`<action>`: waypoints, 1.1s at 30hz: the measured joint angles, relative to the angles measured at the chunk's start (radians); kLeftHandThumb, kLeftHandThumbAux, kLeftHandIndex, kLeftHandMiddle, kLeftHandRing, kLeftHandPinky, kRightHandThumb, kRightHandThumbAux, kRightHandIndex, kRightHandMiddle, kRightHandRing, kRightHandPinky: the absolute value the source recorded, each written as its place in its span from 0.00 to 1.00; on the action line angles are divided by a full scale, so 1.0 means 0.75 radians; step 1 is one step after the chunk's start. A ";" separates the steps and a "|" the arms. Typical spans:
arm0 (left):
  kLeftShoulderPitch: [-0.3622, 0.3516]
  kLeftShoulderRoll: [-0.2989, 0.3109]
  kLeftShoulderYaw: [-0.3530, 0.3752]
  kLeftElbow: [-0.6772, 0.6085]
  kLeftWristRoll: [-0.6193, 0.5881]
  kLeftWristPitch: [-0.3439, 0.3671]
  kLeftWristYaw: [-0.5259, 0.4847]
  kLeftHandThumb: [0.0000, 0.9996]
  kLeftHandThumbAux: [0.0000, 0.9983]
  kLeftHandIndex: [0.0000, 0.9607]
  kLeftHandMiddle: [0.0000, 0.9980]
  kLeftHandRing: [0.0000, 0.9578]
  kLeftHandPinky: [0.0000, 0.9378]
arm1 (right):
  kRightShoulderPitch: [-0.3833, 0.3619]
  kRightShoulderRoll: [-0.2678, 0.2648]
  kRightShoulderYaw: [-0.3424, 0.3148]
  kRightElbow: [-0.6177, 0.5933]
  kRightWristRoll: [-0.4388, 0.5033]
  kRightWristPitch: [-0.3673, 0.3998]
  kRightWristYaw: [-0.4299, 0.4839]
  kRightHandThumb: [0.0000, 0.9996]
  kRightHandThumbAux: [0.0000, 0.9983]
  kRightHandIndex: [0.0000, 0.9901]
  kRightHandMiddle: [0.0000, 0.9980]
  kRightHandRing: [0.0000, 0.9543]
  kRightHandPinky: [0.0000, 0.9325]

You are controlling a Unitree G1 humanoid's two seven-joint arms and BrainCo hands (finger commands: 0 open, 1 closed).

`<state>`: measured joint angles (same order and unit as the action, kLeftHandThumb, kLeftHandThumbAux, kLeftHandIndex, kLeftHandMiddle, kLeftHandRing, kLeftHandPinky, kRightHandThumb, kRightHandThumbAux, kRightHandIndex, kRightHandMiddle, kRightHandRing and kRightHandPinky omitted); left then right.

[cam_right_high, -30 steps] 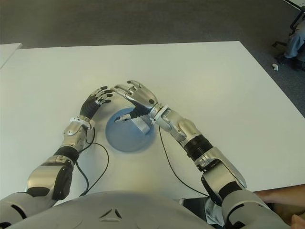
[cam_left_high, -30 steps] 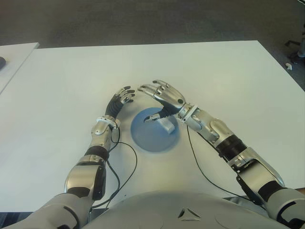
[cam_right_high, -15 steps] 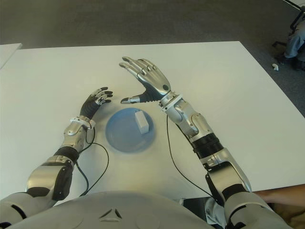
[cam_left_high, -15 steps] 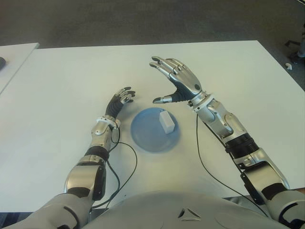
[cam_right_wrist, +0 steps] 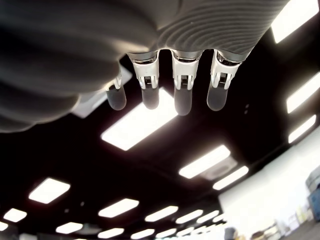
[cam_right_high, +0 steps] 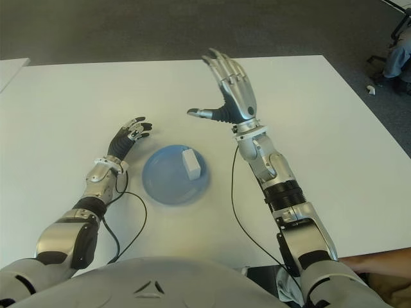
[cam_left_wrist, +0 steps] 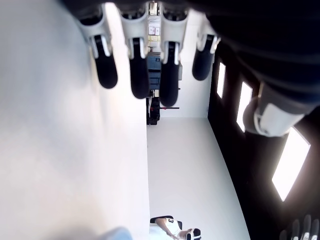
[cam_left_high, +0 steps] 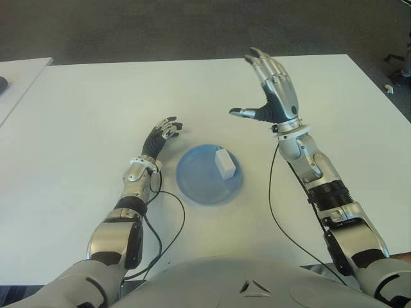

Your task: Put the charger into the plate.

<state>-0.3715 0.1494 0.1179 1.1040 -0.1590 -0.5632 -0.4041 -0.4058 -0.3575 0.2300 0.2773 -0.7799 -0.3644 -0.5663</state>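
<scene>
The white table (cam_left_high: 308, 83) carries a blue plate (cam_left_high: 192, 186) near its front middle, and the charger (cam_left_high: 223, 163), a small white block, lies inside the plate on its right part, so the placing looks done. The right hand (cam_left_high: 273, 96) is raised well above the table, beyond and to the right of the plate, palm toward the left, its fingers (cam_left_high: 260, 61) stretched out and upward with the thumb stuck out sideways; it grips nothing, and its wrist view shows only straight fingertips against ceiling lights. From those fingers the charger lies down, nearer the robot and to the left, well apart from them. The left hand (cam_left_high: 162, 133) shows just beyond the plate's left edge, low by the table, fingers loosely extended and empty; whether it touches the surface cannot be told. It is the nearer hand to the plate, though the charger sits on the side toward the right arm. The charger's long axis runs from far-left to near-right, roughly along the line of the right forearm, lying flat. I judge any coming move is simply a retreat of the right arm, with nothing left to grasp.
</scene>
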 measured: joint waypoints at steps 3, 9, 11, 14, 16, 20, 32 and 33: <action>0.000 0.000 0.000 0.000 0.000 0.000 0.000 0.00 0.47 0.21 0.29 0.26 0.24 | 0.012 0.026 -0.029 0.072 0.053 -0.031 -0.071 0.10 0.36 0.00 0.00 0.00 0.00; 0.000 0.000 -0.001 0.001 0.000 0.000 0.000 0.00 0.47 0.22 0.30 0.27 0.24 | 0.015 0.058 -0.070 0.257 0.174 -0.152 -0.118 0.07 0.44 0.00 0.00 0.00 0.00; 0.000 0.000 -0.001 0.001 0.000 0.000 0.000 0.00 0.47 0.22 0.30 0.27 0.24 | 0.011 0.067 -0.083 0.333 0.224 -0.196 -0.119 0.07 0.47 0.00 0.00 0.00 0.00; 0.000 0.000 -0.001 0.000 0.000 0.000 0.000 0.00 0.47 0.21 0.30 0.27 0.25 | 0.013 0.092 -0.118 0.434 0.344 -0.245 -0.069 0.07 0.50 0.00 0.00 0.00 0.00; 0.000 0.000 -0.001 0.000 0.000 0.000 0.000 0.00 0.47 0.21 0.30 0.27 0.25 | 0.028 0.110 -0.143 0.463 0.427 -0.250 -0.005 0.07 0.53 0.00 0.00 0.00 0.00; 0.000 0.000 -0.002 0.000 0.000 0.000 0.002 0.00 0.47 0.20 0.28 0.26 0.26 | 0.079 0.156 -0.185 0.495 0.593 -0.256 0.144 0.07 0.57 0.00 0.00 0.00 0.00; 0.006 -0.022 -0.008 -0.009 0.005 0.001 0.105 0.00 0.50 0.11 0.13 0.12 0.10 | 0.153 0.384 -0.236 0.773 0.850 -0.292 0.444 0.06 0.73 0.00 0.00 0.00 0.00; 0.007 -0.030 -0.007 -0.012 0.005 0.001 0.121 0.00 0.50 0.09 0.09 0.09 0.07 | 0.133 0.396 -0.242 0.800 0.860 -0.293 0.459 0.07 0.75 0.00 0.00 0.00 0.00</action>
<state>-0.3662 0.1271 0.1125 1.0950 -0.1556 -0.5627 -0.3135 -0.3064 -0.0605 0.0483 0.8773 -0.1345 -0.5841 -0.2223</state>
